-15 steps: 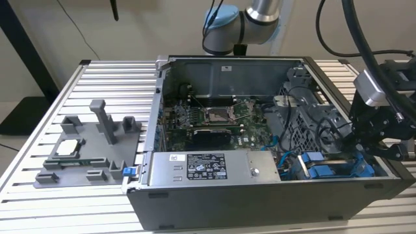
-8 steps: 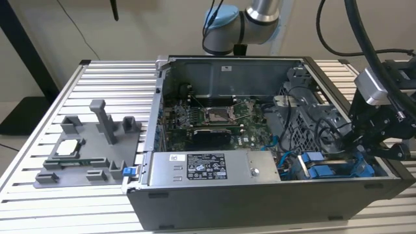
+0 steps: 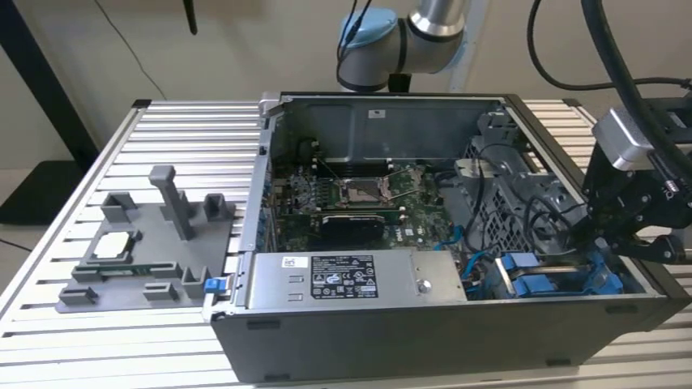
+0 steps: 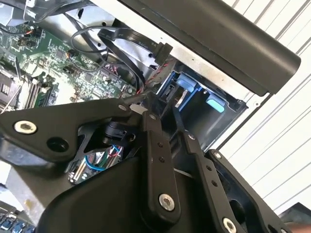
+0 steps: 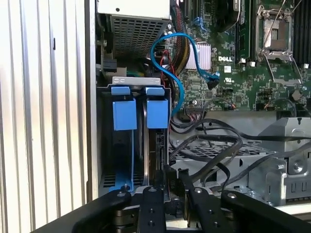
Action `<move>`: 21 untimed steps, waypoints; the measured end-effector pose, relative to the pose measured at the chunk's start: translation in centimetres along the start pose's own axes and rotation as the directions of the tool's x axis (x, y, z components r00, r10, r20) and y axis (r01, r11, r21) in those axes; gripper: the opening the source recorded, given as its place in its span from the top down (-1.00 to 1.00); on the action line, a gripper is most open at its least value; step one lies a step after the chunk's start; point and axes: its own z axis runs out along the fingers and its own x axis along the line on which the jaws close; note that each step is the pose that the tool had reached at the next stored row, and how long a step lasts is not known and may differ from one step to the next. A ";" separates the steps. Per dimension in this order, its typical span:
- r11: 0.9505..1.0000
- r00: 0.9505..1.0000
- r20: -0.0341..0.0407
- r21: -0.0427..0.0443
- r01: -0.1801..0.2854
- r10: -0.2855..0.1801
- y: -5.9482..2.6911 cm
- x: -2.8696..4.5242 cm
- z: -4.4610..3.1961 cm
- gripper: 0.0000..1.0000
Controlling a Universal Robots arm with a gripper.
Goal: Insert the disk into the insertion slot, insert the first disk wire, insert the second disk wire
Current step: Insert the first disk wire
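The disk [image 5: 157, 112] sits on edge in the insertion slot of the drive bay, and its blue carrier tab shows beside a second blue carrier [image 5: 124, 114]. In the exterior view the blue carriers [image 3: 540, 282] lie at the case's front right corner. My gripper [image 5: 171, 188] hangs over the other end of the disk, its two black fingers [image 5: 150, 209] close together around a black connector of a disk wire [image 5: 214, 158]. The same fingers [image 4: 156, 145] point into the bay beside the blue carrier [image 4: 187, 82]. In the exterior view the gripper [image 3: 636, 240] hovers over the case's right wall.
A blue data cable [image 5: 167, 53] loops from the motherboard [image 5: 243, 77] toward the bay. Black cables [image 4: 121, 43] with a free connector [image 4: 163, 49] cross the metal cage. The grey power-supply box [image 3: 357, 279] fills the case's front. A grey fixture tray [image 3: 151, 251] stands on the exterior view's left.
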 end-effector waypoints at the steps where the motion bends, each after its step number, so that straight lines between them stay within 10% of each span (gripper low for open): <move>1: 1.000 1.000 0.000 0.000 -0.001 0.001 0.00 0.04 0.00 1.00; 9: 1.000 1.000 0.000 0.002 -0.007 0.007 0.05 0.70 0.98 1.00; 15: 1.000 1.000 0.011 0.031 -0.001 0.000 0.08 0.75 1.21 1.00; 21: 0.999 1.000 0.011 0.032 0.000 0.000 0.34 0.70 1.48 1.00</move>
